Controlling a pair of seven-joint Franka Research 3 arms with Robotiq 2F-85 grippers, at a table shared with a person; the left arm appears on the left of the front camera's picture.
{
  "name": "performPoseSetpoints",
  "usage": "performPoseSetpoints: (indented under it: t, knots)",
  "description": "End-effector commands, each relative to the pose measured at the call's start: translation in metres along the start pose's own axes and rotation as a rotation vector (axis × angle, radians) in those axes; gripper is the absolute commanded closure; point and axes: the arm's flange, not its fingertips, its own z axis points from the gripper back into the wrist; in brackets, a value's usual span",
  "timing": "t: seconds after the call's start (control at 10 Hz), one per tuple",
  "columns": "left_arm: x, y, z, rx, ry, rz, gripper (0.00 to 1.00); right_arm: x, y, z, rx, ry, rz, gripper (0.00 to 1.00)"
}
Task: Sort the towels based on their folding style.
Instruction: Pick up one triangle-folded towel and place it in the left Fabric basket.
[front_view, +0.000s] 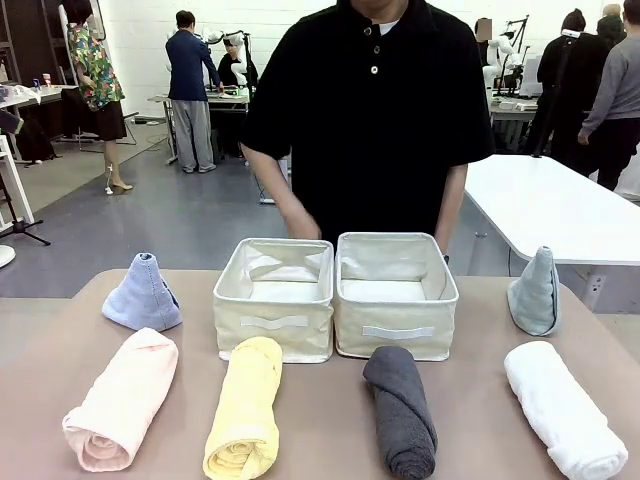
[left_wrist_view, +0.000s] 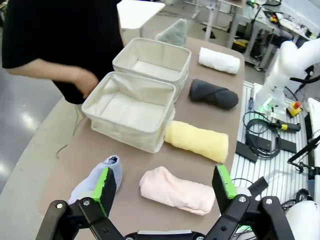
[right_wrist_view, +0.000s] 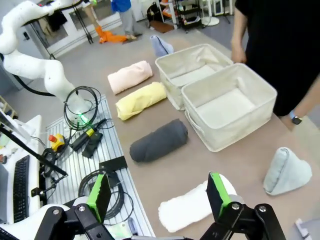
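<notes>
Currently left bin (front_view: 275, 325) and right bin (front_view: 395, 335) show bare floors; left gripper (left_wrist_view: 164, 180), right gripper (right_wrist_view: 157, 192) gape open.

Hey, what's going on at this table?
Sorting has not started. The pink roll, yellow roll, dark grey roll and white roll of terry towel lie in front of two beige fabric bins, the light blue cone and pale teal cone beside them. The left pincer and right pincer hover open, holding nothing. A person stands behind.

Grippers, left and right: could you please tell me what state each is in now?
Left black, green-padded gripper: open, holding nothing.
Right black, green-padded gripper: open, holding nothing.
</notes>
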Motion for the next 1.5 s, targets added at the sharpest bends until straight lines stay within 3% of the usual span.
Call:
performPoseSetpoints:
  t: [0.0, 0.1, 0.2, 1.4]
  knots:
    - [-0.011, -0.007, 0.006, 0.078, 0.003, 0.03, 0.0, -0.007, 0.013, 0.004, -0.033, -0.02, 0.015, 0.0]
    - [-0.017, -0.006, 0.014, 0.1, -0.005, 0.063, 0.0, -0.008, 0.015, 0.006, -0.037, -0.018, 0.012, 0.0]
    - [-0.004, -0.001, 0.006, 0.032, -0.004, 0.008, 0.0, -0.008, 0.015, 0.004, -0.043, -0.005, -0.002, 0.0]
    - [-0.004, -0.001, 0.006, 0.032, -0.004, 0.008, 0.0, -0.002, 0.013, 0.014, -0.035, -0.013, 0.008, 0.0]
